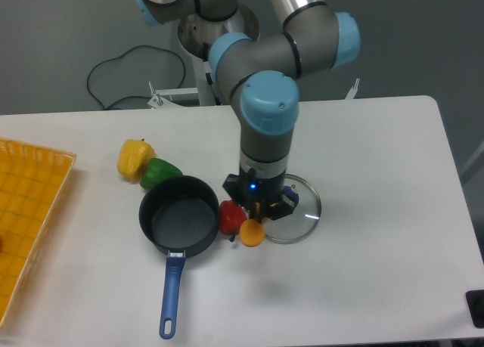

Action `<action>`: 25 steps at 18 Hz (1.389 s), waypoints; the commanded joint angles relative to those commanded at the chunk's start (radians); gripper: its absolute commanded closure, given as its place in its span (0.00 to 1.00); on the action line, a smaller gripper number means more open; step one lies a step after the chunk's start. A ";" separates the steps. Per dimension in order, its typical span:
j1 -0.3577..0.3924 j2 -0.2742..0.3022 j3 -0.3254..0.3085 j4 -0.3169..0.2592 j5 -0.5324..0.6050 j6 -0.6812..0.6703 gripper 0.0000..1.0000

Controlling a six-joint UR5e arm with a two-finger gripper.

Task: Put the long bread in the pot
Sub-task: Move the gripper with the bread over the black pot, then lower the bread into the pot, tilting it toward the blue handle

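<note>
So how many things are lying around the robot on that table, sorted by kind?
Peppers: 3 (yellow pepper, green pepper, red pepper)
Bread: 1, the long bread held in the claw
Pot: 1, the pot
Glass lid: 1, the glass lid
Yellow tray: 1, the yellow tray
Total: 7

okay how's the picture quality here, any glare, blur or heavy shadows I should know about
Fixed camera: sharp and evenly lit overall; the glass lid catches faint glare along its rim; a soft shadow lies on the table below the long bread; the pot interior reads dark, with little detail.
</note>
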 joint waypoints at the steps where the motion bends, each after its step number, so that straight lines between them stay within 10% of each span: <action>1: -0.008 0.011 -0.009 -0.002 0.000 -0.003 0.90; 25: -0.045 0.019 0.040 0.121 -0.137 -0.292 0.89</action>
